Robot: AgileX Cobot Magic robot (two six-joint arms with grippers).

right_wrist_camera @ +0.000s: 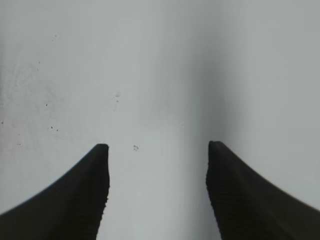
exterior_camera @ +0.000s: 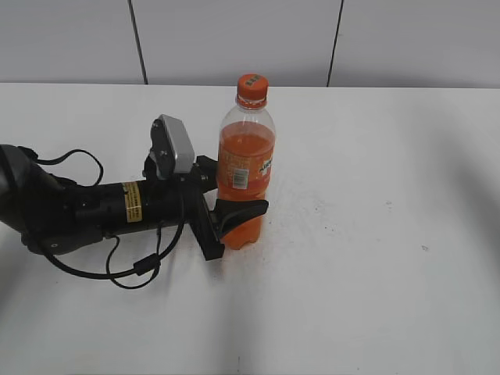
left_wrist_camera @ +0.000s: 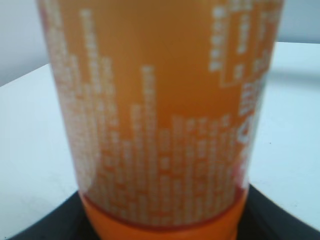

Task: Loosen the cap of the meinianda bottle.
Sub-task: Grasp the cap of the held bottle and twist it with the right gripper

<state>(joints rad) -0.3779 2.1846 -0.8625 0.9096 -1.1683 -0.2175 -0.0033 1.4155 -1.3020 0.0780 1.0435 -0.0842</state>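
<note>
Left tool (exterior_camera: 234,212) clamps the bottle (exterior_camera: 245,168) low; right tool (right_wrist_camera: 157,192), fingers spread and empty, must reach the cap (exterior_camera: 252,89).

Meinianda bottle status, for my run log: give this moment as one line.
left gripper: shut on meinianda bottle low on body | bottle upright on table | cap on | right gripper: open, empty

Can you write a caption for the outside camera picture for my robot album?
Left gripper hugs the meinianda bottle low down; its orange cap is untouched.
</note>
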